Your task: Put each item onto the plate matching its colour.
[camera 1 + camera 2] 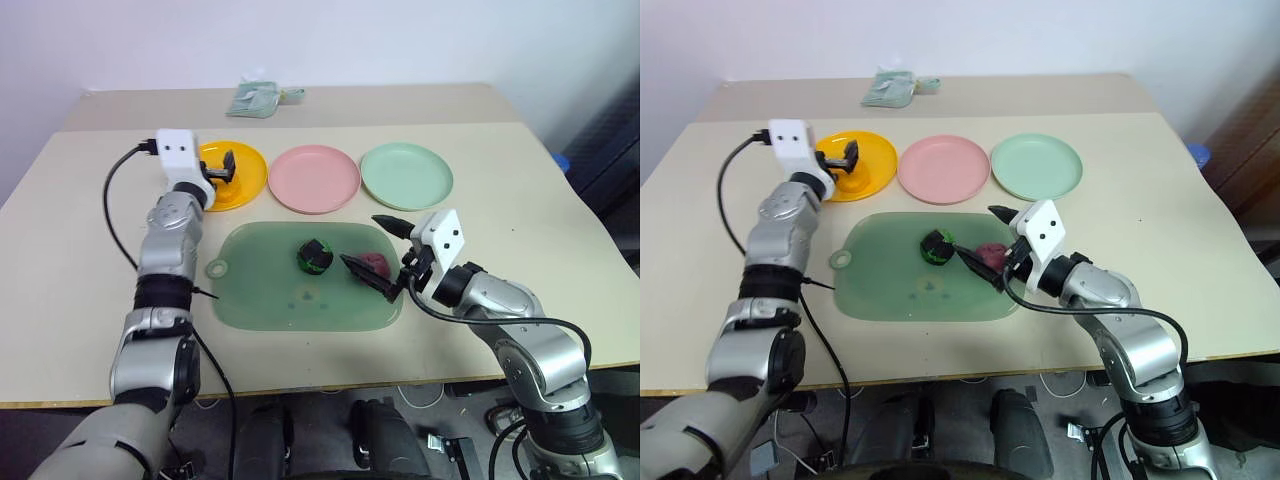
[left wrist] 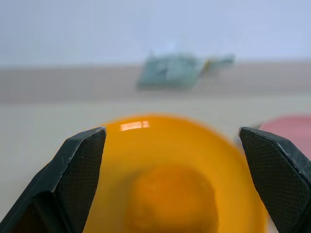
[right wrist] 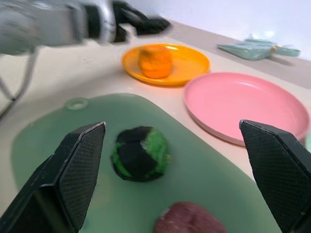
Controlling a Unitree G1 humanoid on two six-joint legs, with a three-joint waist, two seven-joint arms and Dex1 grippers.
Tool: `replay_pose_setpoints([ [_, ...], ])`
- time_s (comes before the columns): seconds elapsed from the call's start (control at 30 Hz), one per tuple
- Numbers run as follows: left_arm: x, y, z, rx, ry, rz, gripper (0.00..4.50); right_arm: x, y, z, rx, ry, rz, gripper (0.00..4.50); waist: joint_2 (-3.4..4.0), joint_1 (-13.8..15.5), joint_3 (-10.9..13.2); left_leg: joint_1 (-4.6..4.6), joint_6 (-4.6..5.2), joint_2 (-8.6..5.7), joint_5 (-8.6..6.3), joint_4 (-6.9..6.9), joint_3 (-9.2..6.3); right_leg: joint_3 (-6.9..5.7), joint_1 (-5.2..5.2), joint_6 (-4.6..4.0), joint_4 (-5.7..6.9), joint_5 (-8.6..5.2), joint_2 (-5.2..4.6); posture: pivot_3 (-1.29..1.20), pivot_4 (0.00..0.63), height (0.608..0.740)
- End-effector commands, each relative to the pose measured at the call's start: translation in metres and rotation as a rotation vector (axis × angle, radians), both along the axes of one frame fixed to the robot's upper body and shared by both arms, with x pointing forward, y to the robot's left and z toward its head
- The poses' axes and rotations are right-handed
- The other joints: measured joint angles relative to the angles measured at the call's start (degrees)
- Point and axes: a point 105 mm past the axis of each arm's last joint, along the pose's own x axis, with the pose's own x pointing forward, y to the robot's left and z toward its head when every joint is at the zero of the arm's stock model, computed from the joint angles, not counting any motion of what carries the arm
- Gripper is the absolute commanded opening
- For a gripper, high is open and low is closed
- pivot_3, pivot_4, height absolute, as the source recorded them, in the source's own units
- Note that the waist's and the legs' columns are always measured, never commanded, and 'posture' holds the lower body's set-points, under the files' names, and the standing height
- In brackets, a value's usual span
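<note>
Orange ball [image 3: 155, 61] on yellow-orange plate [image 3: 194, 60]; left claw [image 2: 172, 145] wide, empty; right claw [image 3: 172, 145] wide, empty.

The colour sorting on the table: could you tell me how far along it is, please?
Done: the orange ball sits on the yellow-orange plate, with the open left gripper above it. In hand: nothing is gripped; the open right gripper is well above the purple-red lump. Left: that lump and the green-and-black lump lie on the cutting mat; the pink plate and mint green plate are empty.
</note>
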Motion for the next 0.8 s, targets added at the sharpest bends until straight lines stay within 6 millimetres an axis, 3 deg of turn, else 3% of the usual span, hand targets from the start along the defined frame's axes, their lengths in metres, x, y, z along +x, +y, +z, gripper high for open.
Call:
replay_pose_setpoints([
  [0.03, -0.025, -0.018, 0.01, 0.069, -0.054, -0.163, 4.46, 0.0, 0.0, 0.008, -0.001, -0.043, 0.003, 4.5, 0.0, 0.0, 0.0, 0.0, 0.0, 0.0, 0.0, 0.0, 0.0, 0.0, 0.0, 0.0, 0.02, 0.0, 0.0, 0.0, 0.15, 0.74],
  [0.23, -0.088, -0.053, -0.015, 0.114, 0.033, -0.536, 4.46, 0.002, 0.0, 0.007, -0.011, -0.044, 0.017, 4.5, 0.01, 0.1, 0.0, 0.01, 0.0, 0.03, 0.0, 0.0, -0.12, 0.02, 0.0, -0.06, 0.04, -0.03, -0.02, 0.0, 0.15, 0.74],
  [0.3, -0.1, -0.06, -0.018, 0.094, 0.059, -0.609, 4.46, 0.002, -0.002, 0.008, -0.009, -0.048, 0.022, 4.5, 0.01, 0.3, 0.0, 0.01, 0.0, 0.05, 0.0, 0.0, -0.16, 0.02, 0.0, -0.21, 0.06, -0.11, -0.03, 0.0, 0.15, 0.74],
  [0.6, -0.104, -0.065, -0.028, 0.201, 0.092, -0.636, 4.46, 0.002, 0.004, 0.01, -0.063, -0.056, 0.074, 4.5, 0.02, 0.2, 0.0, 0.05, -0.01, 0.01, 0.0, 0.0, -0.17, 0.05, 0.0, -0.23, 0.06, -0.12, 0.01, 0.0, 0.15, 0.74],
  [0.8, -0.121, -0.036, -0.039, 0.251, 0.139, -0.654, 4.46, 0.012, 0.025, -0.004, -0.179, -0.014, 0.069, 4.5, 0.03, -0.9, 0.0, 0.06, -0.01, 0.05, 0.0, -0.04, -0.17, 0.04, -0.04, -0.25, 0.1, -0.13, 0.02, 0.0, 0.15, 0.74],
])
